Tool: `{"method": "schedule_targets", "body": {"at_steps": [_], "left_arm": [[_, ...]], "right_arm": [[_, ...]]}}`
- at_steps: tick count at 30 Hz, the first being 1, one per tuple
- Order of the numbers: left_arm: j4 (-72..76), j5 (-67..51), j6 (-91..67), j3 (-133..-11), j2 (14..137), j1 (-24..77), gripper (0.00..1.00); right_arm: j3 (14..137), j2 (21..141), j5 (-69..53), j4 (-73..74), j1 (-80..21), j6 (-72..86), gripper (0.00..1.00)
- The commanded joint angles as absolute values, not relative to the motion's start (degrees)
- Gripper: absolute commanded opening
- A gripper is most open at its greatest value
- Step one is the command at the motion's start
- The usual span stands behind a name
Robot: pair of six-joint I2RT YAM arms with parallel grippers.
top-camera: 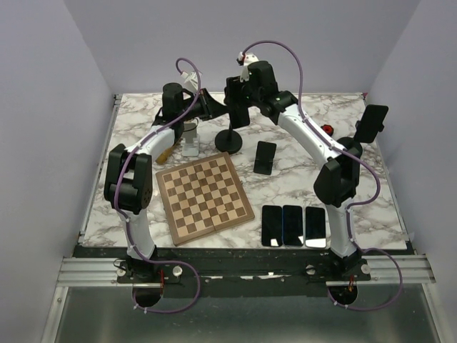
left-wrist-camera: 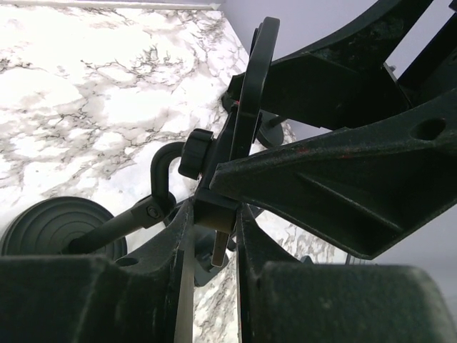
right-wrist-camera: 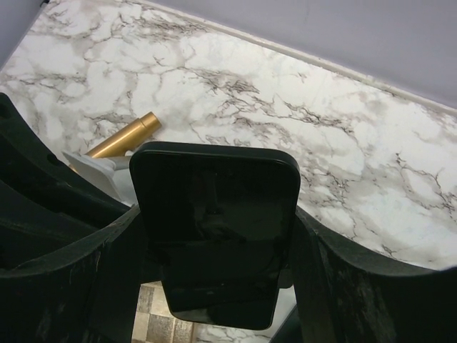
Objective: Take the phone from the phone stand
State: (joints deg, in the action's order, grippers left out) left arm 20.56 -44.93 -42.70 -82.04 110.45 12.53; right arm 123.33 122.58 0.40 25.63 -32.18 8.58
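Observation:
A black phone [right-wrist-camera: 214, 207] stands upright in the cradle of a black phone stand [top-camera: 230, 140], which has a round base and sits at the back middle of the table. My right gripper [right-wrist-camera: 218, 236] is shut on the phone, one finger on each long side. In the top view the right gripper [top-camera: 238, 100] is over the top of the stand. My left gripper [left-wrist-camera: 214, 218] is shut on the stand's bracket just under the cradle, and the stand's round base [left-wrist-camera: 64, 225] shows at lower left. In the top view the left gripper [top-camera: 213, 108] reaches the stand from the left.
A chessboard [top-camera: 206, 196] lies in front of the stand. Three dark phones [top-camera: 293, 225] lie in a row at the front right and another phone [top-camera: 265, 157] lies right of the stand. A second stand with a phone [top-camera: 371, 123] is at the right edge. A white stand [top-camera: 191, 143] and a gold object [right-wrist-camera: 125, 137] lie to the left.

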Motion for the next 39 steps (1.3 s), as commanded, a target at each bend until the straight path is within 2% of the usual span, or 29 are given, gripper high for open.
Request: {"method": "schedule_targets", "body": {"at_steps": [1,3,6,10,18,31,35,39], "left_arm": [[25.23,-48.28,-44.96,-80.05,109.51,11.58,0.0],[27.65,-49.43,-45.36,-77.94,109.02,11.04,0.0],[27.82,-51.1,-44.44,-77.16,109.01,10.65,0.0],[26.65,-53.7,-43.73,-77.89,110.16,10.31,0.0],[25.3,-53.79,-43.36,-79.3,111.37,10.03,0.0],[20.32,-49.86,-41.8,-81.76,112.12,9.73,0.0],[15.97,-44.02,-39.64,-81.25,110.41,9.48,0.0],[20.94,-44.23,-39.74,-77.23,107.62,9.88,0.0]], "right_arm": [[121.03,120.83,0.51,21.79,-32.41,4.49,0.01],[120.08,120.66,-0.43,20.48,-31.36,3.36,0.0],[120.85,121.5,-12.73,20.76,-28.0,4.41,0.01],[123.95,123.38,-23.0,22.83,-26.38,4.93,0.01],[125.68,125.7,-35.77,22.82,-25.05,8.28,0.01],[126.86,126.28,-44.68,21.48,-24.76,9.55,0.01],[125.86,125.49,-41.58,21.03,-24.7,9.87,0.01],[121.0,122.57,-34.72,16.68,-24.69,12.43,0.01]]}}
